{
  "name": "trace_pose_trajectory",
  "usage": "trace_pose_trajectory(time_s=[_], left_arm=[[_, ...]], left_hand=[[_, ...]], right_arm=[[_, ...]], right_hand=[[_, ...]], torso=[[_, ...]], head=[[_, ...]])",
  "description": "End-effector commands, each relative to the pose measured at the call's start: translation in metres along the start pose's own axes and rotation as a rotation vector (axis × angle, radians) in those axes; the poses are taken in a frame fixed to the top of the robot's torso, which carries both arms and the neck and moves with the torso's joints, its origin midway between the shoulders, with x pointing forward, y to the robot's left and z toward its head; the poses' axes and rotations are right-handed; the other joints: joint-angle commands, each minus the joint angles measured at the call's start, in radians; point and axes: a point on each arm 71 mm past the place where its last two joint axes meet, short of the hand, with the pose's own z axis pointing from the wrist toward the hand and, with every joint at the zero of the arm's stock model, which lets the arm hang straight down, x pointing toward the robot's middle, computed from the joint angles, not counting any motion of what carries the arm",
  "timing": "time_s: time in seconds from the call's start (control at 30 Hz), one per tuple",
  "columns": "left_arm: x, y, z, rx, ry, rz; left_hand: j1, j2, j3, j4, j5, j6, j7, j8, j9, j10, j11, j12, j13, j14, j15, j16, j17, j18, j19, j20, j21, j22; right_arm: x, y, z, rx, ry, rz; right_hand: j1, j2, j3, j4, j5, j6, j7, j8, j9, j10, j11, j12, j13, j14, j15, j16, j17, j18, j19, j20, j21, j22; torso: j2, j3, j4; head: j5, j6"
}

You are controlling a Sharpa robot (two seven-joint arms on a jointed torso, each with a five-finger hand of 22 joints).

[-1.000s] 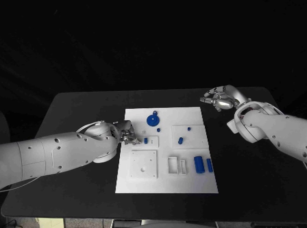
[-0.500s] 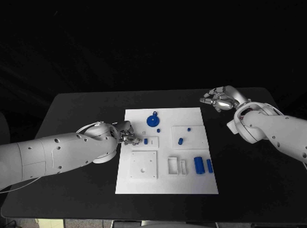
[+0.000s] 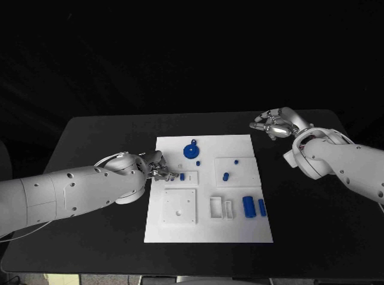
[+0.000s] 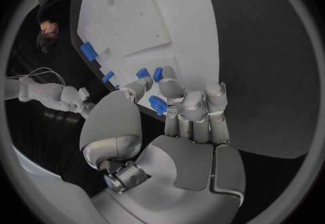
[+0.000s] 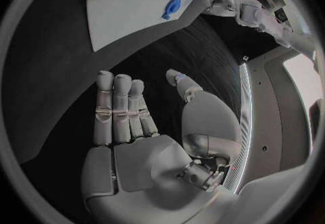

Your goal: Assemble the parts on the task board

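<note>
The white task board (image 3: 207, 221) lies mid-table. My left hand (image 3: 157, 167) rests at its left edge, fingertips beside a small blue part (image 3: 182, 176) standing in a square recess. In the left wrist view that left hand (image 4: 177, 109) holds nothing between thumb and fingers, just over the task board (image 4: 156, 12). My right hand (image 3: 274, 123) hovers off the board at the back right. In the right wrist view the right hand (image 5: 129, 113) holds nothing, with its fingers straight and the thumb apart.
On the board sit a blue disc with a handle (image 3: 192, 149), several small blue pegs (image 3: 236, 160) (image 3: 226, 175) and two blue blocks (image 3: 248, 206) (image 3: 262, 206). Bare black table (image 3: 98, 136) surrounds the board.
</note>
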Motion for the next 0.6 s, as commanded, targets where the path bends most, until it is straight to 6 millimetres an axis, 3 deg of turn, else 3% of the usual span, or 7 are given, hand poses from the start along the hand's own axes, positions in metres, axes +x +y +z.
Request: trace_pose_trajectory(time_s=[0.03, 0.1, 0.17, 0.3, 0.47, 0.53, 0.6], left_arm=[[0.000, -0.001, 0.000, 0.005, -0.003, -0.017], [-0.001, 0.000, 0.000, 0.004, -0.005, -0.021], [-0.001, 0.000, 0.000, 0.003, -0.006, -0.022], [-0.002, 0.002, 0.000, -0.002, -0.015, -0.029], [-0.008, 0.009, -0.001, -0.006, -0.044, -0.125], [-0.009, 0.010, -0.001, -0.005, -0.050, -0.161], [-0.015, 0.010, 0.000, 0.000, -0.063, -0.247]], left_hand=[[-0.001, -0.011, -0.003, 0.011, -0.010, -0.010, 0.001, -0.001, 0.002, -0.004, 0.004, -0.005, 0.002, -0.006, 0.001, -0.004, -0.001, 0.021, -0.004, -0.111, -0.005, 0.000], [0.006, -0.015, -0.015, 0.036, -0.069, -0.011, -0.001, -0.001, 0.004, -0.005, 0.004, -0.005, 0.003, -0.008, 0.000, -0.005, 0.000, 0.023, -0.007, -0.111, -0.005, 0.000], [0.010, -0.017, -0.026, 0.060, -0.097, -0.011, -0.001, -0.002, 0.005, -0.006, 0.003, -0.005, 0.003, -0.008, 0.000, -0.005, 0.000, 0.024, -0.010, -0.112, -0.006, 0.000], [0.016, -0.016, -0.029, 0.073, -0.101, -0.011, -0.001, -0.002, 0.005, -0.006, 0.003, -0.005, 0.004, -0.008, -0.001, -0.005, 0.000, 0.025, -0.010, -0.112, -0.006, 0.000], [0.033, -0.018, -0.043, 0.136, -0.105, -0.017, 0.001, -0.006, 0.006, -0.012, 0.005, -0.012, 0.002, -0.014, 0.001, -0.011, -0.003, 0.026, -0.014, -0.110, -0.008, -0.001], [0.019, -0.018, -0.052, 0.142, -0.109, -0.024, 0.004, -0.010, 0.005, -0.020, 0.008, -0.020, -0.002, -0.020, 0.004, -0.020, -0.007, 0.025, -0.020, -0.108, -0.014, -0.003], [-0.022, -0.019, -0.061, 0.142, -0.134, -0.045, 0.010, -0.023, 0.000, -0.035, 0.012, -0.033, -0.009, -0.032, 0.007, -0.034, -0.013, 0.023, -0.030, -0.106, -0.025, -0.008]], right_arm=[[0.002, 0.002, 0.000, -0.012, 0.013, 0.000], [0.002, 0.002, 0.000, -0.013, 0.013, 0.000], [0.002, 0.002, 0.000, -0.012, 0.013, 0.000], [0.002, 0.002, 0.000, -0.012, 0.012, 0.000], [0.002, 0.001, 0.000, -0.012, 0.011, -0.001], [0.002, 0.001, 0.000, -0.011, 0.011, -0.001], [0.002, 0.001, 0.000, -0.011, 0.011, -0.001]], right_hand=[[-0.009, 0.000, -0.001, -0.003, 0.006, -0.001, 0.006, 0.006, -0.001, -0.008, -0.002, 0.005, -0.002, 0.010, -0.001, -0.007, 0.001, 0.069, 0.009, -0.001, -0.005, 0.001], [-0.009, 0.000, -0.001, -0.003, 0.006, -0.001, 0.006, 0.006, -0.001, -0.008, -0.002, 0.005, -0.002, 0.010, -0.001, -0.007, 0.001, 0.069, 0.009, -0.001, -0.006, 0.001], [-0.009, 0.000, -0.001, -0.003, 0.006, -0.001, 0.006, 0.006, -0.001, -0.009, -0.002, 0.005, -0.002, 0.010, -0.001, -0.007, 0.001, 0.069, 0.009, -0.001, -0.006, 0.001], [-0.009, 0.000, -0.001, -0.003, 0.006, -0.001, 0.006, 0.006, -0.001, -0.009, -0.002, 0.005, -0.002, 0.010, -0.001, -0.007, 0.001, 0.069, 0.009, -0.001, -0.006, 0.001], [-0.010, 0.000, -0.001, -0.003, 0.006, -0.001, 0.006, 0.006, -0.002, -0.009, -0.002, 0.005, -0.002, 0.010, 0.000, -0.007, 0.002, 0.069, 0.009, -0.001, -0.006, 0.001], [-0.010, 0.000, -0.001, -0.003, 0.006, -0.001, 0.006, 0.006, -0.002, -0.009, -0.002, 0.005, -0.002, 0.010, 0.000, -0.007, 0.002, 0.069, 0.009, -0.001, -0.006, 0.001], [-0.010, 0.000, -0.001, -0.003, 0.007, -0.002, 0.006, 0.006, -0.002, -0.009, -0.002, 0.005, -0.002, 0.010, 0.000, -0.007, 0.002, 0.069, 0.009, -0.001, -0.006, 0.001]], torso=[[0.000, 0.0003, 0.0004], [0.000, 0.0005, 0.0002], [0.000, 0.0005, 0.0000], [0.000, 0.0004, -0.0002], [0.001, 0.0004, -0.0016], [0.000, 0.0002, -0.0019], [0.000, 0.0002, -0.0015]], head=[[0.000, 0.000], [0.000, 0.000], [0.000, 0.001], [0.000, 0.002], [0.000, 0.007], [-0.002, 0.009], [-0.002, 0.010]])
